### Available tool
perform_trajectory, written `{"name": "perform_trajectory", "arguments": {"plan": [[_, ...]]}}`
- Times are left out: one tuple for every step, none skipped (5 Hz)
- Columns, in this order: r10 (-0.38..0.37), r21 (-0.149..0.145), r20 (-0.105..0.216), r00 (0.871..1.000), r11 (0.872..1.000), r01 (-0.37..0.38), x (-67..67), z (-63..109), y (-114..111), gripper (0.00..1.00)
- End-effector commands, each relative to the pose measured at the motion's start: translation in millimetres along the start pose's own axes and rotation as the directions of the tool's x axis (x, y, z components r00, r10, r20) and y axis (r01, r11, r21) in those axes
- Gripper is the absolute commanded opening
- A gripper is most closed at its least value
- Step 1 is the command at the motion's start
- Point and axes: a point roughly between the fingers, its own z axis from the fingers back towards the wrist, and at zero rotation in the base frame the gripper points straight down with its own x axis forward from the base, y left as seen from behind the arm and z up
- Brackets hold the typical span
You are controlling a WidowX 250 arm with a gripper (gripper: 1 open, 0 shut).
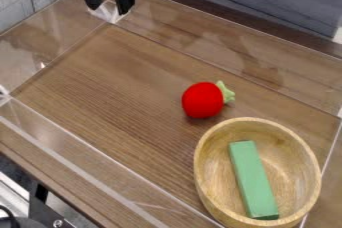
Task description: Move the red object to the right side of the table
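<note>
Fingers (98, 9) of the gripper (107, 10) stand narrowly parted, holding nothing, far behind and left of the red object (203, 100).

Table (120, 82): brown wood grain, faint sheen; clear glossy acrylic walls (80, 147). Bowl (214, 187): pale smooth wood. Red object (202, 100): matt. Green block (251, 179): matt, smooth.

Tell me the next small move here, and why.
Probably bring the gripper down and across the table toward the red object. The gripper hangs at the far corner, holding nothing, well apart from the fruit. The fruit sits untouched just beyond the bowl rim, so an approach has to come before any grasp.
</note>
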Motion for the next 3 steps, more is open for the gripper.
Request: {"name": "perform_trajectory", "arguments": {"plan": [[0.006, 0.005, 0.053, 0.999, 1.0, -0.007, 7.7, 14.4, 2.2, 1.0], [0.007, -0.005, 0.06, 0.998, 1.0, -0.006, 8.9, 14.6, 0.7, 1.0], [0.008, -0.013, 0.066, 0.998, 1.0, -0.007, 9.7, 14.1, -0.5, 1.0]]}}
